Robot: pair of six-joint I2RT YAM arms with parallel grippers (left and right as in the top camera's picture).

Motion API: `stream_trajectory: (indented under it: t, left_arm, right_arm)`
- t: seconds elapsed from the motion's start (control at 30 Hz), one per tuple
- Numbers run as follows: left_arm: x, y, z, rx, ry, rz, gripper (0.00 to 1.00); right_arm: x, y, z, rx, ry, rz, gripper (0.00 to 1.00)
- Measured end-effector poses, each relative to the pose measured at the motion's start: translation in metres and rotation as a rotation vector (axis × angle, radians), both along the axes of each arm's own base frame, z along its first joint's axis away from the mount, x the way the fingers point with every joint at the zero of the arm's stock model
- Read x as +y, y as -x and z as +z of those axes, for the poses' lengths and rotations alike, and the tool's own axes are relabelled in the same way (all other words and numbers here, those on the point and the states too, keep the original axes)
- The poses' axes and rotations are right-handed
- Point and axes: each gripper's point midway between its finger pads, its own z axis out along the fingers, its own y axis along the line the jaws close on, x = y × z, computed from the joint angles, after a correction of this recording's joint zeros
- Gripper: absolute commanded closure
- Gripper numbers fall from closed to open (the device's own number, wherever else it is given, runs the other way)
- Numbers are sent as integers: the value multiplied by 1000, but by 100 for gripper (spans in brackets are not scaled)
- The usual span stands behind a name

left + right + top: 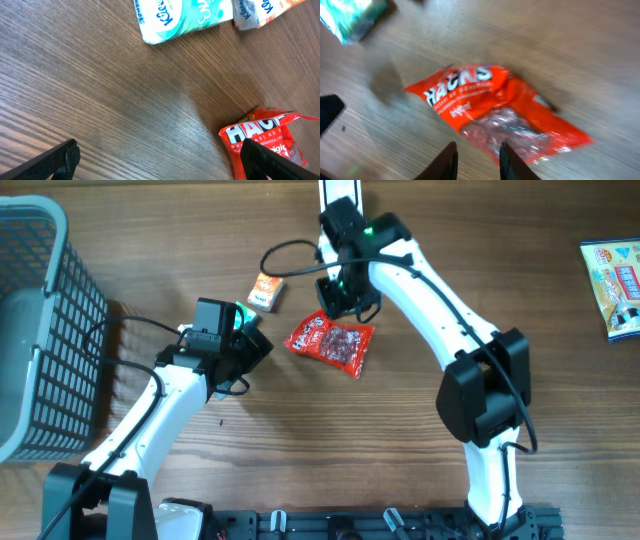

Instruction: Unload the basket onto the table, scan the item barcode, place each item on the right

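A red candy bag with white lettering lies flat on the wooden table, near the middle. My right gripper hovers over its far edge. In the right wrist view the bag sits just ahead of the right gripper, whose jaws stand narrow with a gap and only table and the bag's edge showing between them. My left gripper is to the bag's left, wide open with nothing in it; in its own view the left gripper has its right finger beside the bag. No barcode shows.
A small orange-and-white packet lies behind the bag; the left wrist view shows a teal-white packet and an orange one. A grey basket stands at the left. A colourful pack lies at the right edge.
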Motion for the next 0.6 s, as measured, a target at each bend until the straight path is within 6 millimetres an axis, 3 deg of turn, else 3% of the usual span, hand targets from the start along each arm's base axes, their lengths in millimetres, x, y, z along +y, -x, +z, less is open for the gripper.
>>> stream_trajectory:
  t: [0.13, 0.2, 0.23, 0.27, 0.4, 0.43, 0.5, 0.6]
  left_arm:
    - [0, 0, 0, -1, 0, 0, 0]
    - [0, 0, 0, 0, 0, 0, 0]
    - [0, 0, 0, -1, 0, 0, 0]
    - [0, 0, 0, 0, 0, 0, 0]
    - [0, 0, 0, 0, 0, 0, 0]
    - [0, 0, 0, 0, 0, 0, 0]
    - [0, 0, 0, -1, 0, 0, 0]
    - [0, 0, 0, -1, 0, 0, 0]
  right_arm:
    - [24, 27, -51, 74, -79, 33, 83]
    - [26, 31, -65, 84, -94, 5, 86]
    - [24, 31, -71, 86, -90, -36, 92]
    - [22, 28, -71, 72, -73, -65, 96]
    - [-1, 26, -73, 57, 41, -153, 95]
    - [-10, 27, -70, 58, 69, -172, 87]
    - [-18, 14, -59, 9, 66, -197, 80]
    - [-11, -23, -22, -163, -32, -226, 80]
